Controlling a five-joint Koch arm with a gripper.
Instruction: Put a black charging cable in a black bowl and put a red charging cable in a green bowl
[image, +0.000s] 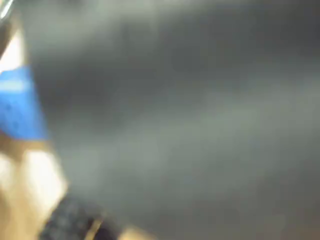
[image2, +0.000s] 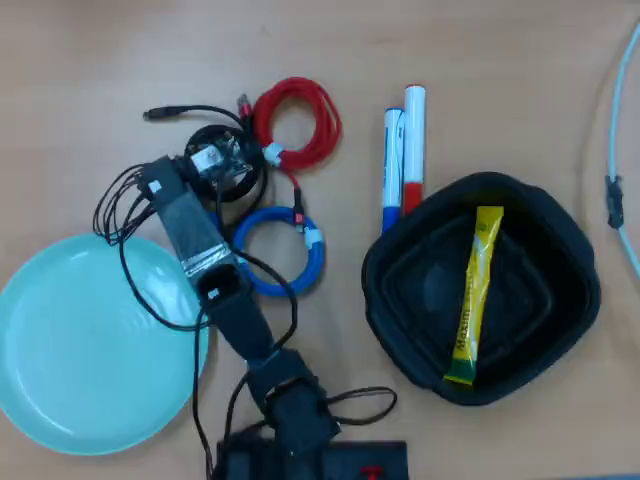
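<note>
In the overhead view the black cable (image2: 160, 114) lies coiled at the upper left of the table, its plug end pointing left. My gripper (image2: 220, 160) is right over that coil and covers part of it; the jaws are hidden under the wrist. The red cable (image2: 296, 124) is coiled just right of the gripper. The black bowl (image2: 530, 230) stands at the right. The pale green bowl (image2: 80, 360) lies at the lower left. The wrist view is blurred dark grey and shows no clear jaw or cable.
A blue coiled cable (image2: 288, 252) lies below the red one, beside my arm. A blue marker (image2: 392, 165) and a red marker (image2: 412, 150) lie just above the upper left rim of the black bowl. A yellow stick packet (image2: 472, 295) lies in the black bowl. A light blue cable (image2: 615, 150) runs along the right edge.
</note>
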